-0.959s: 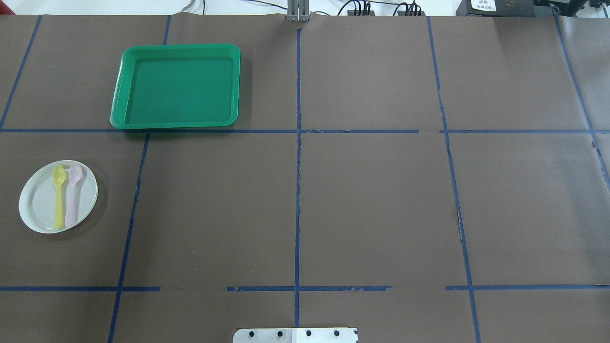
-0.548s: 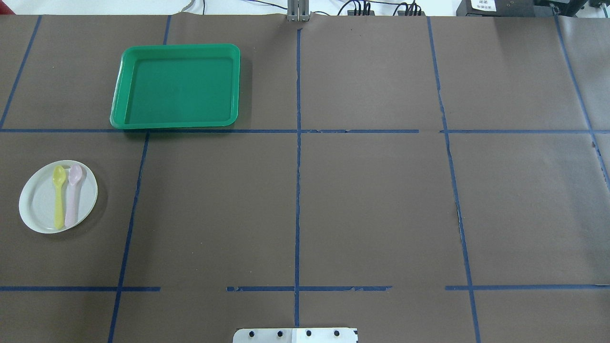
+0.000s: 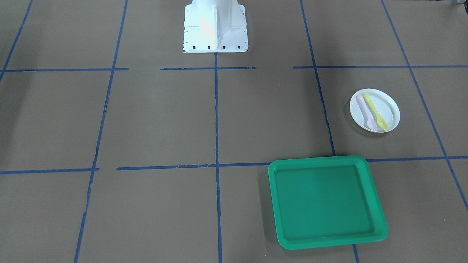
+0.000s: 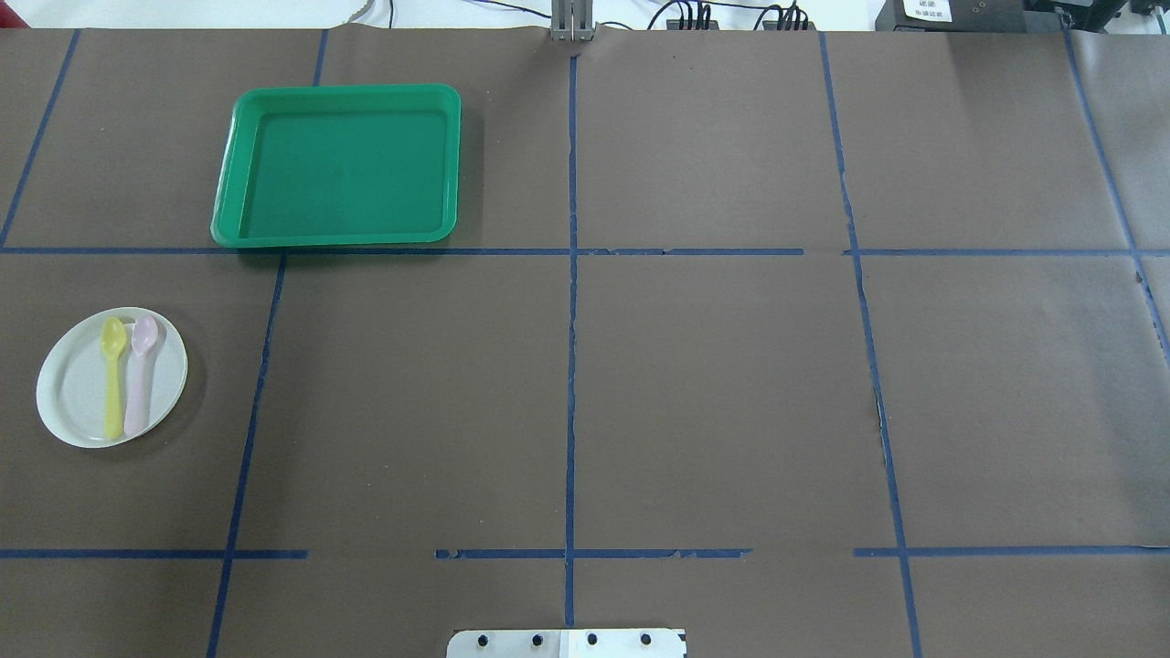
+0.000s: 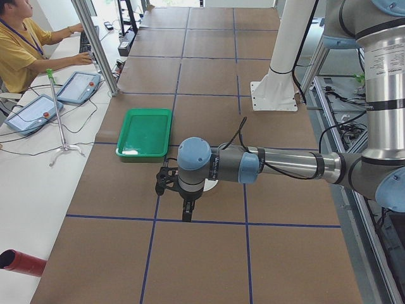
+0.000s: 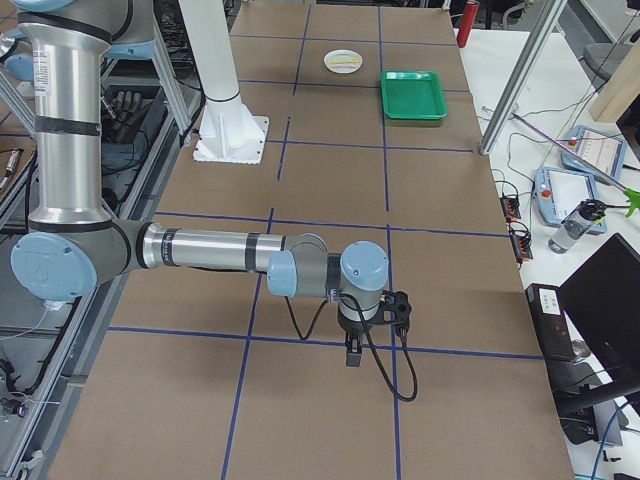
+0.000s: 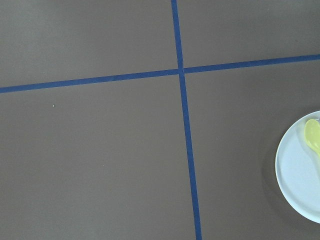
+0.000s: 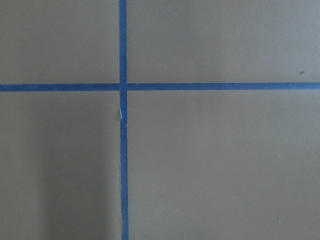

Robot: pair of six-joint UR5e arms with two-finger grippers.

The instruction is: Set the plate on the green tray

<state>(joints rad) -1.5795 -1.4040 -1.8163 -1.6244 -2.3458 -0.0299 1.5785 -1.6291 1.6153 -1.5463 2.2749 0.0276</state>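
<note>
A white round plate (image 4: 73, 393) lies at the table's left, with a yellow spoon (image 4: 112, 379) and a pink spoon (image 4: 139, 375) on it. It also shows in the front view (image 3: 388, 106) and at the right edge of the left wrist view (image 7: 299, 186). The empty green tray (image 4: 338, 164) lies further from the robot, apart from the plate; it also shows in the front view (image 3: 325, 201). My left gripper (image 5: 187, 214) hangs over the table beside the plate. My right gripper (image 6: 352, 355) hangs over bare table far from both. I cannot tell whether either is open.
The robot base (image 3: 215, 25) stands at the table's near middle edge. Blue tape lines (image 4: 571, 366) mark a grid on the brown cover. An operator (image 5: 19, 44) sits beyond the table's far side with tablets. A metal post (image 5: 95, 47) stands near the tray.
</note>
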